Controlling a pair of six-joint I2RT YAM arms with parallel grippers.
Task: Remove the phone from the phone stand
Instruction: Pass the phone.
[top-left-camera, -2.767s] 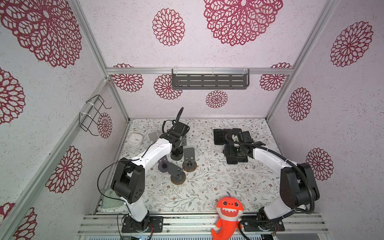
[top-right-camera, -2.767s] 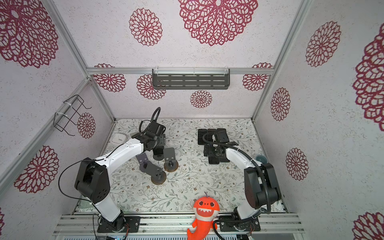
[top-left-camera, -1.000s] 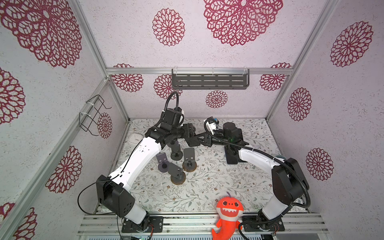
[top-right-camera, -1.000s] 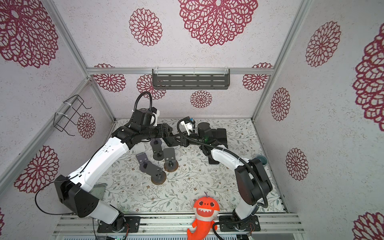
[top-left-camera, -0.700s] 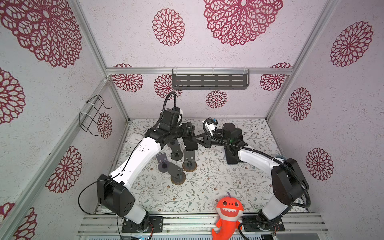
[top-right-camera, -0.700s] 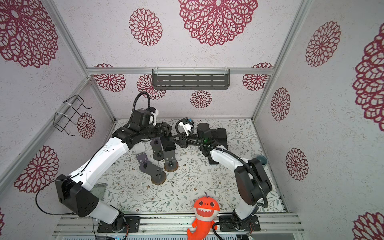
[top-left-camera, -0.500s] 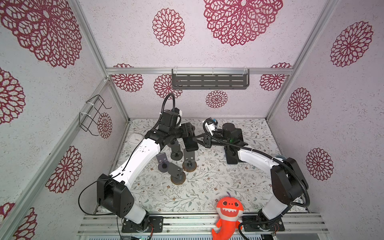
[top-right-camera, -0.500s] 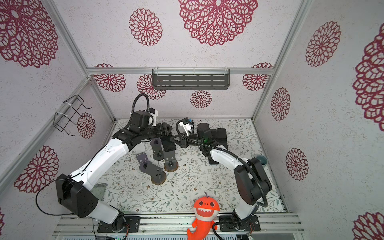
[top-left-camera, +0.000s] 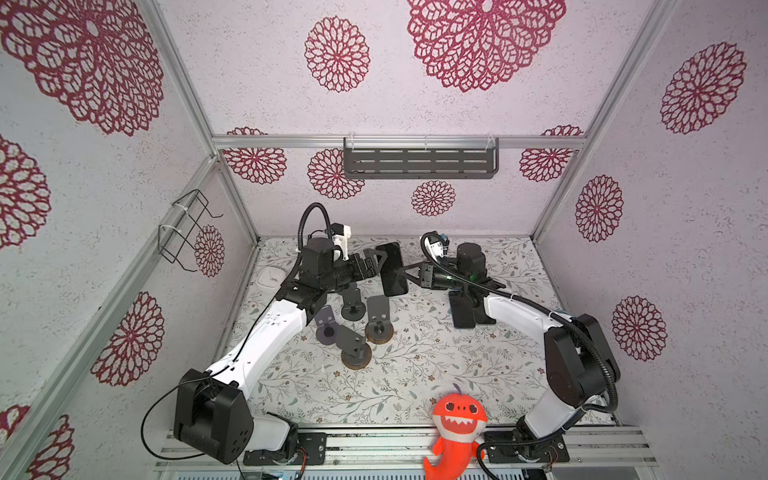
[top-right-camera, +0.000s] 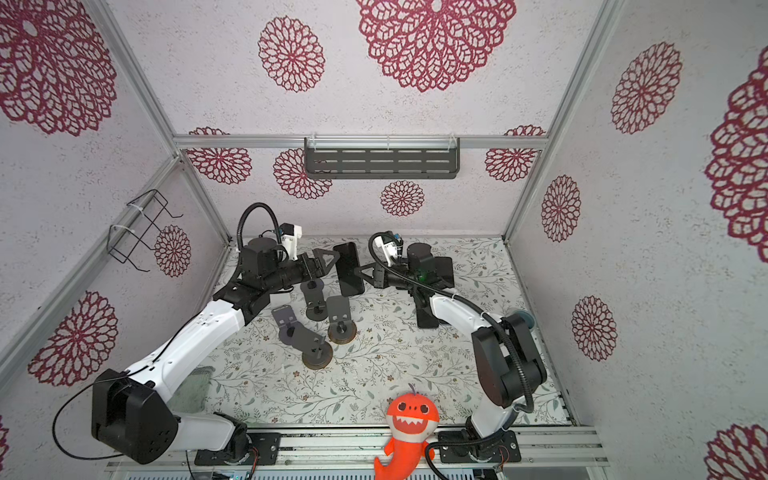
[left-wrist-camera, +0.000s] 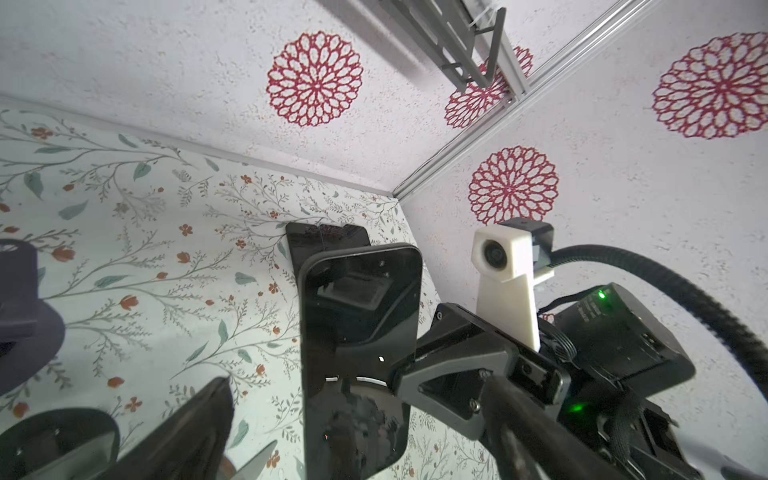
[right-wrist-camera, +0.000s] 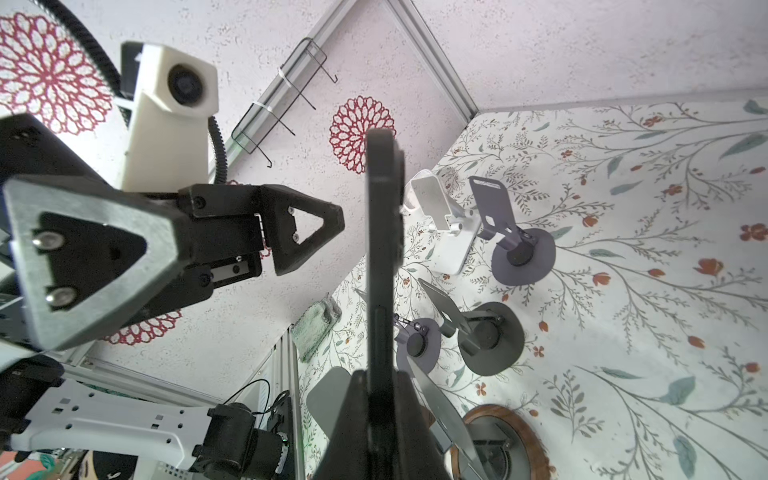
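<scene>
A black phone (top-left-camera: 392, 269) (top-right-camera: 348, 269) hangs upright in the air over the back of the table, between both arms. My right gripper (top-left-camera: 409, 275) (right-wrist-camera: 382, 415) is shut on its right edge; the right wrist view shows the phone (right-wrist-camera: 382, 249) edge-on between the jaws. My left gripper (top-left-camera: 379, 262) (left-wrist-camera: 357, 436) is open, its fingers (right-wrist-camera: 307, 232) spread on either side of the phone (left-wrist-camera: 359, 332) without touching it. Below stand several empty grey phone stands (top-left-camera: 378, 316) (top-right-camera: 316, 299) (right-wrist-camera: 490, 332).
More black phones (top-left-camera: 463, 311) (left-wrist-camera: 328, 245) lie on the table's right side under my right arm. A white stand (right-wrist-camera: 440, 224) and a green cloth (right-wrist-camera: 316, 328) sit at the left. An orange plush toy (top-left-camera: 457, 419) stands at the front edge.
Both arms rose from the table and met at the phone. In the last second my right gripper shut on it and my left gripper opened, letting it go.
</scene>
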